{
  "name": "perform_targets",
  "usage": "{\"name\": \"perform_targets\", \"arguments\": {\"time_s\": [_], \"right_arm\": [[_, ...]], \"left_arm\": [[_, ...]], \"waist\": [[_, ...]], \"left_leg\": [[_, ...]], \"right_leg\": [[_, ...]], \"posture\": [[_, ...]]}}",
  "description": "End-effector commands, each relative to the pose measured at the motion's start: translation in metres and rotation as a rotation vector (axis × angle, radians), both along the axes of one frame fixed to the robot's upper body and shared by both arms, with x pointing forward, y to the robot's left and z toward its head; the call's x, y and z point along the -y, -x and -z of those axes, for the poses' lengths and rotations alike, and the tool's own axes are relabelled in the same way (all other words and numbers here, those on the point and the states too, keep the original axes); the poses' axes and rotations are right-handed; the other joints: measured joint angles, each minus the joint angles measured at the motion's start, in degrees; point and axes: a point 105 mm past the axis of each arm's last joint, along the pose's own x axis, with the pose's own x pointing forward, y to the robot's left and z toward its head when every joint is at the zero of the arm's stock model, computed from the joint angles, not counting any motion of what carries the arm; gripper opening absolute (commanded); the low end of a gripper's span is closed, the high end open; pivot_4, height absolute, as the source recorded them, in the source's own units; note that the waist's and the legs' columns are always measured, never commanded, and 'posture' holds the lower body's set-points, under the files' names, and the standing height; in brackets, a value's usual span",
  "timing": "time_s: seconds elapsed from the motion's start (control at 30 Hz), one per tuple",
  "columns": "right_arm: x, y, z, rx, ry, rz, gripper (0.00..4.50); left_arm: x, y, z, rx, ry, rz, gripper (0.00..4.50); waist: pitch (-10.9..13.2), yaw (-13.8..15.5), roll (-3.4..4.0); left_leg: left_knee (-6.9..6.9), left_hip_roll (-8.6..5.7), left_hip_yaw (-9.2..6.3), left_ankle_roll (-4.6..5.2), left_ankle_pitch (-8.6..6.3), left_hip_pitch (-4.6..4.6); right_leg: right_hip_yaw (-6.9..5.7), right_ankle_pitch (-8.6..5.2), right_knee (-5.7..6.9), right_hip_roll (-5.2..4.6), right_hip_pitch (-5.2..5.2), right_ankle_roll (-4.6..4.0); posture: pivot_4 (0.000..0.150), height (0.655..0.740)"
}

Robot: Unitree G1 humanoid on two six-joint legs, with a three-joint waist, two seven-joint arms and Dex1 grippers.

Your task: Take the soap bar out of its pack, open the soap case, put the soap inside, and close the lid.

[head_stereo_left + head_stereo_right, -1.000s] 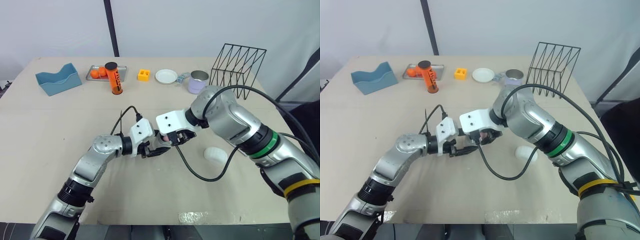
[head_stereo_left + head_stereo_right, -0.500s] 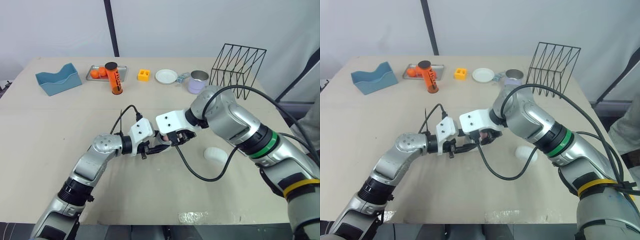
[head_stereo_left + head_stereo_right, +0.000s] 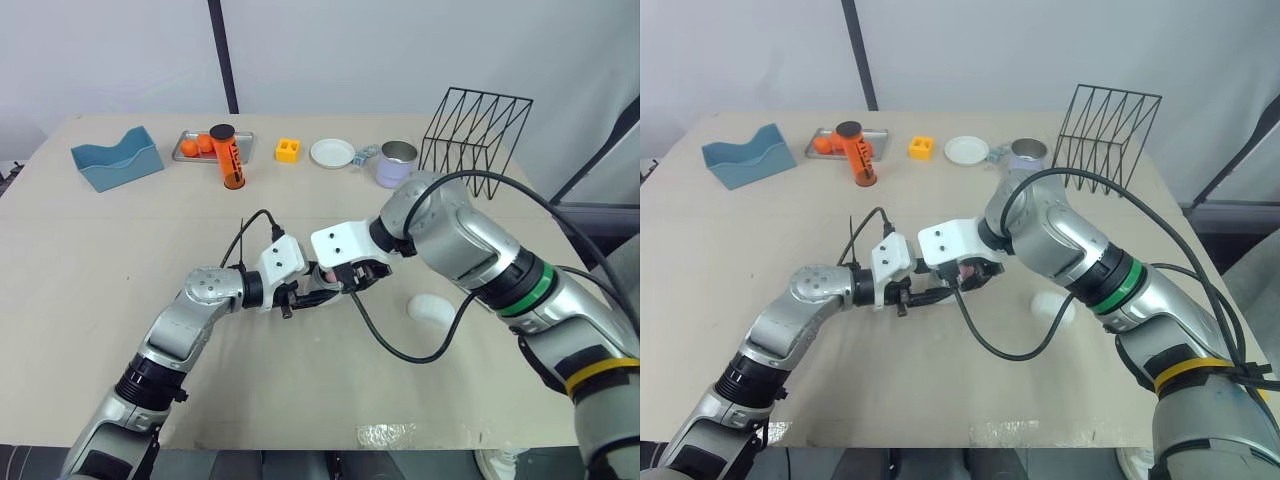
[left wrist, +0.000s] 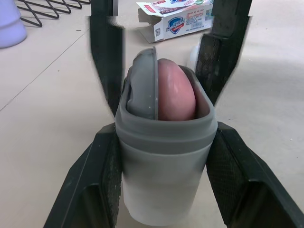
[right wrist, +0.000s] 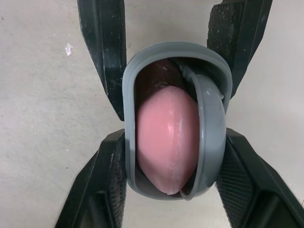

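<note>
**A:** Where's the soap rn?

**B:** The pink soap bar [image 5: 166, 133] sits inside the grey soap case [image 4: 164, 156], at the centre of the head view, over the bench [image 3: 120, 260]. A grey insert [image 4: 142, 85] stands on edge beside the bar (drain tray or inner lid, can't tell).

**A:** And the end effectors?

**B:** The left end effector [image 3: 300, 297] is clamped on the case, fingers pressed to both long sides. The right end effector [image 3: 345, 278] meets it from the opposite end and grips the case the same way, near the open mouth.

**A:** How will it handle?

**B:** My read: the case looks like stiff, light plastic w/ smooth walls, so it may twist or slip if one grip eases. The soap is glossy, prob. slick, firm but easy to dent. It looks loose in there, so it could slide out if the mouth tips down. Best hold is the case's long sides, never the bar.

**A:** Lid?

**B:** Not on yet. A white oval piece [image 3: 430, 308] lies on the bench right of centre and is prob. the lid. The opened pack [image 4: 175, 21] lies at the top of the left wrist view.
</note>
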Motion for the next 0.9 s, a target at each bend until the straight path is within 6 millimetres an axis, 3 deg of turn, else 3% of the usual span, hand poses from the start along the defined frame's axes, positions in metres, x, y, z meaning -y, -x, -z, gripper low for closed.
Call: {"name": "perform_targets", "arguments": {"time_s": [0.03,0.07,0.27,0.47,0.6,0.73,0.9], "right_arm": [[-0.003,-0.005,-0.018,0.057,-0.065,-0.001,4.21],[-0.001,-0.006,-0.019,0.056,-0.071,0.005,4.45],[0.008,-0.006,-0.015,-0.033,-0.163,0.06,4.45],[0.032,0.001,-0.01,-0.167,-0.325,0.085,4.45],[0.043,0.007,-0.008,-0.242,-0.463,0.1,4.45],[0.042,0.015,-0.015,-0.302,-0.672,0.072,4.45],[0.054,0.037,-0.002,-0.347,-0.908,0.035,4.45]], "left_arm": [[0.001,0.009,-0.01,0.021,0.03,0.049,1.97],[-0.001,0.009,-0.009,0.023,0.03,0.047,1.97],[-0.016,0.01,-0.009,0.03,0.028,0.037,1.97],[-0.035,0.009,-0.012,0.068,0.073,0.017,1.97],[-0.041,0.013,-0.015,0.088,0.122,0.019,1.97],[-0.046,0.017,-0.012,0.081,0.159,0.013,1.97],[-0.053,0.027,-0.006,0.032,0.234,0.001,1.97]], "waist": [[0.0,0.0,0.0],[0.0,0.0,0.0],[0.0,0.0,0.0],[0.0,0.0,0.0],[0.0,0.0,0.0],[0.0,0.0,0.0],[0.0,0.1,-0.01]], "left_leg": [[0.0,0.0,-0.01,0.0,0.0,0.0],[0.0,-0.01,0.0,0.0,0.0,0.0],[-0.01,0.0,0.0,0.0,0.0,0.0],[-0.01,-0.01,0.0,0.0,0.0,0.0],[-0.01,-0.01,0.0,0.01,0.0,0.01],[-0.02,0.0,0.01,0.02,0.0,0.03],[-0.05,0.0,-0.04,0.09,-0.05,0.16]], "right_leg": [[-0.01,0.0,0.0,0.0,0.0,0.0],[-0.01,0.0,0.0,-0.01,0.0,0.0],[-0.01,0.0,0.0,-0.01,0.0,0.0],[-0.02,0.0,-0.01,-0.02,0.02,0.0],[-0.02,0.0,-0.02,-0.02,0.05,0.0],[-0.01,0.0,-0.02,0.0,0.08,0.0],[-0.06,-0.01,-0.16,0.01,0.33,0.01]], "posture": [[0.15,0.74],[0.15,0.74],[0.15,0.74],[0.15,0.74],[0.15,0.74],[0.15,0.74],[0.15,0.74]]}}
